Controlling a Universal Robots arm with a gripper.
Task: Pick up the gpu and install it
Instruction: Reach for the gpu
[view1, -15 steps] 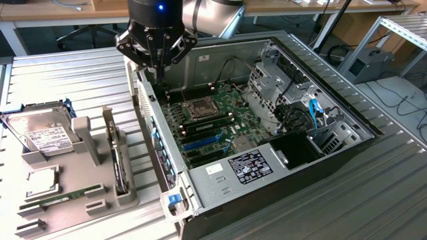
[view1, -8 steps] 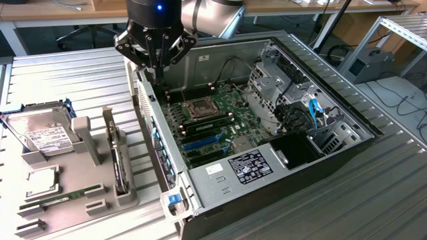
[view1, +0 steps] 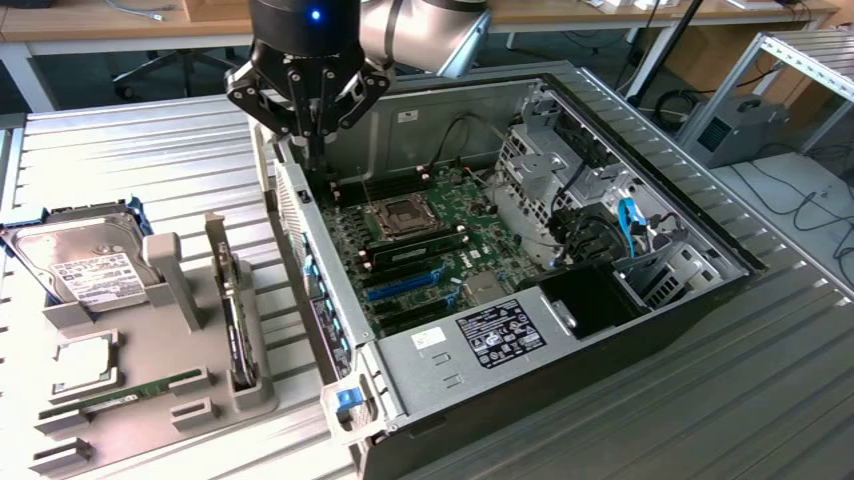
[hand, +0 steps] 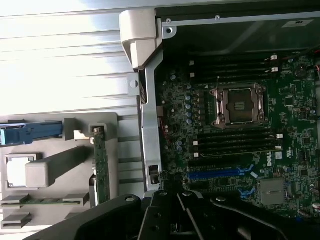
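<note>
Ribbed metal table (view1: 160, 150) in a lab room, with wooden desks (view1: 80, 25) behind.

- Nearest: a gray holder (view1: 147, 420) lies on the table, beside the open computer case (view1: 441, 375) on the exterior view's left.
- The gpu (view1: 240, 330) stands on its long edge in a slot of the holder, on the side closest to the case. It is upright, and its long axis runs near-to-far, roughly parallel to the case's side wall. One flat face is turned toward the case.
- Other parts in the holder, on the side of the gpu away from the case: a green RAM stick (view1: 127, 392) standing on its long edge, a CPU (view1: 83, 365), and further back a hard drive (view1: 80, 270) with a white label.
- A gray upright block (view1: 167, 270) of the holder rises just beside the gpu, between it and the hard drive.
- Inside the case: the motherboard (view1: 427, 240), with blue expansion slots (view1: 407, 285) near the case's rear panel.
- Furthest: the gripper (view1: 315, 150) hangs over the case's far corner, by the side wall. Its fingers (view1: 320, 130) are pressed together and well apart from the gpu.
</note>
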